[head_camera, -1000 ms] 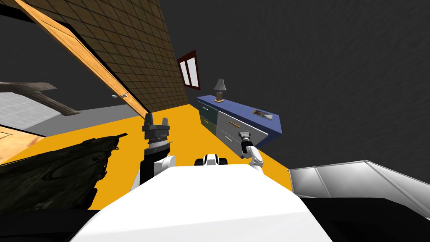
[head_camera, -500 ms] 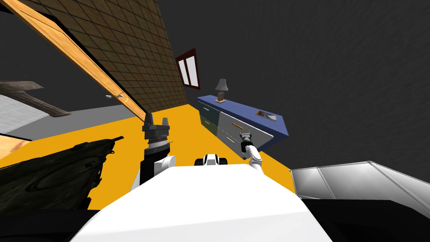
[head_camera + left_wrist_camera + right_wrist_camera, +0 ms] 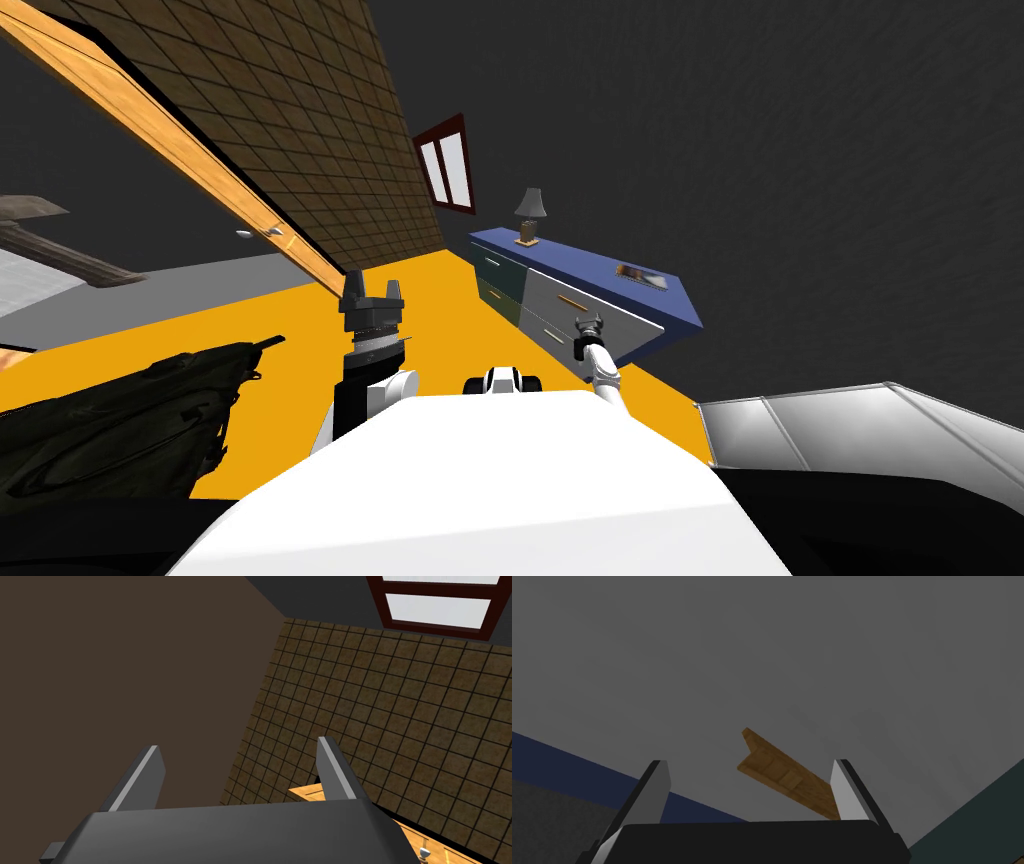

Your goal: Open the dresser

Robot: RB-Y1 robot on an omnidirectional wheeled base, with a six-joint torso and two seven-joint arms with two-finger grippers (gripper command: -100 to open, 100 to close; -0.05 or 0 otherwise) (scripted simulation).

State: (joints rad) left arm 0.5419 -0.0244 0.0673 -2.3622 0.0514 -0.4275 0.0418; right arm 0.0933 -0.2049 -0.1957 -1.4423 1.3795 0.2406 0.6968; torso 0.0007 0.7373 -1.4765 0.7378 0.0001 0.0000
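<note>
From the head camera, the dresser (image 3: pixel 580 265) stands on the yellow floor (image 3: pixel 300 320) against the dark grey wall (image 3: pixel 800 150), ahead and to my right. It has a dark blue top, grey drawer fronts (image 3: pixel 600 312) with thin handles, the upper brown and the lower whitish, and a dark green section at its far end. A lamp (image 3: pixel 529 215) stands on the far end of the top, and a small flat item (image 3: pixel 641 276) lies nearer the near end. My right gripper (image 3: pixel 588 322) is raised just in front of the grey drawer fronts, near the dresser's near end; I cannot tell from here whether it touches. My left gripper (image 3: pixel 372 280) points upward, well apart from the dresser.

On the left wrist camera, the fingers are spread wide with nothing between them.

On the right wrist camera, the fingers are also spread wide and empty. A flat grey face lies ahead of them, with a wooden handle (image 3: pixel 784 776) slanting across it; the handle's lower end passes behind one finger. A dark blue strip shows beside the other finger.
</note>
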